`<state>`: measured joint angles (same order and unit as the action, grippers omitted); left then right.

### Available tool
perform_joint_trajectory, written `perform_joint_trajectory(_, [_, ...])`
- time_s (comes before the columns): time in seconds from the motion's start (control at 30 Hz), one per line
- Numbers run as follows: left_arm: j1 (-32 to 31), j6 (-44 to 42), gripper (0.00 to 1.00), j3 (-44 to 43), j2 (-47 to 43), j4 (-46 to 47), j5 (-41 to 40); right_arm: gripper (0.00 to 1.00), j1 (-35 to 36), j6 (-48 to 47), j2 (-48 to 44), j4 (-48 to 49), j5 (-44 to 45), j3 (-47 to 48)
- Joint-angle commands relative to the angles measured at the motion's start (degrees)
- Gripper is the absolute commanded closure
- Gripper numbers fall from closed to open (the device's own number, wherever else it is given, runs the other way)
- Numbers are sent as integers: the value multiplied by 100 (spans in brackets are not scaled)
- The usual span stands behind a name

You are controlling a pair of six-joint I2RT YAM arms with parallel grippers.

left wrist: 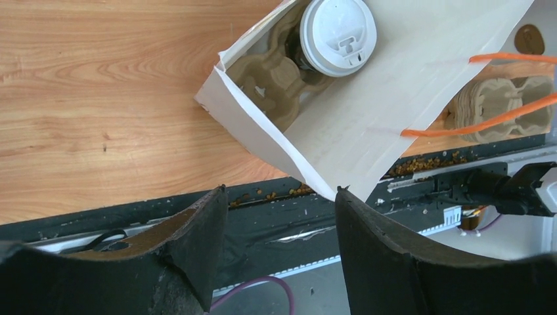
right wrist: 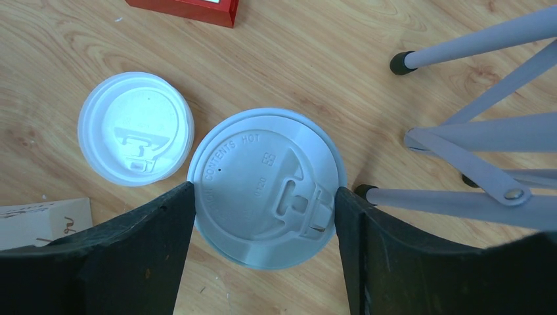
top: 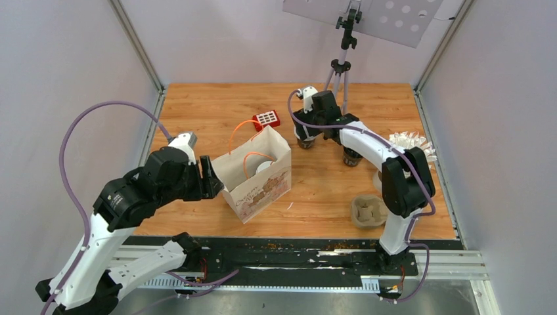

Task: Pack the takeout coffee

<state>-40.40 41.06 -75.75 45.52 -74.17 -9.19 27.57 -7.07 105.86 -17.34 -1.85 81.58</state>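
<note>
Cup [right wrist: 257,176] upright, lid up (axis vertical), straddled by right tool [right wrist: 264,189].

The orange-brown wooden surface [top: 315,190] looks smooth and grained. The round white plastic lid [right wrist: 266,187] is matt with embossed lettering. The white paper bag [left wrist: 368,118] is matt.

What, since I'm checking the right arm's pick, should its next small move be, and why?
Probably lift the coffee cup towards the bag with the right gripper. Its fingers flank the white lid on both sides, level with its rim, but a firm grip cannot be confirmed. The paper bag, with one packed cup in its tray, stands open to receive it.
</note>
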Motion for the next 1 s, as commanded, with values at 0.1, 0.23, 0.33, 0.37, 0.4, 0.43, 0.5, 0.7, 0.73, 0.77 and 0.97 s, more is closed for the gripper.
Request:
perform_joint_trajectory(0.1, [27, 666, 34, -34, -64, 399, -373, 26, 20, 179, -851, -32, -138, -366])
perform_joint_trajectory(0.23, [32, 995, 35, 241, -172, 489, -335, 26, 19, 294, -1167, -43, -189, -638])
perform_joint_trajectory(0.33, [31, 1106, 38, 442, -201, 636, -314, 26, 21, 335, -1420, -52, -243, -830])
perform_joint_trajectory(0.37, [32, 1126, 39, 487, -197, 685, -333, 26, 32, 338, -1494, -84, -247, -850])
perform_joint_trajectory(0.4, [32, 1120, 40, 522, -179, 744, -363, 26, 37, 344, -1569, -138, -265, -850])
perform_joint_trajectory(0.43, [25, 1108, 41, 550, -158, 787, -404, 26, 42, 352, -1641, -217, -274, -832])
perform_joint_trajectory(0.5, [32, 1016, 42, 564, -76, 898, -430, 26, 61, 354, -1806, -392, -295, -784])
perform_joint_trajectory(0.7, [32, 581, 68, 526, 140, 1186, -330, 26, 86, 311, -2464, -1197, -192, -489])
perform_joint_trajectory(0.73, [32, 516, 75, 522, 144, 1231, -275, 26, 82, 283, -2592, -1316, -156, -423])
perform_joint_trajectory(0.77, [32, 413, 80, 536, 145, 1302, -204, 26, 88, 263, -2716, -1414, -129, -351])
perform_joint_trajectory(0.97, [31, -155, 99, 560, 253, 1725, 507, 26, 91, 217, -3448, -2032, -139, 301])
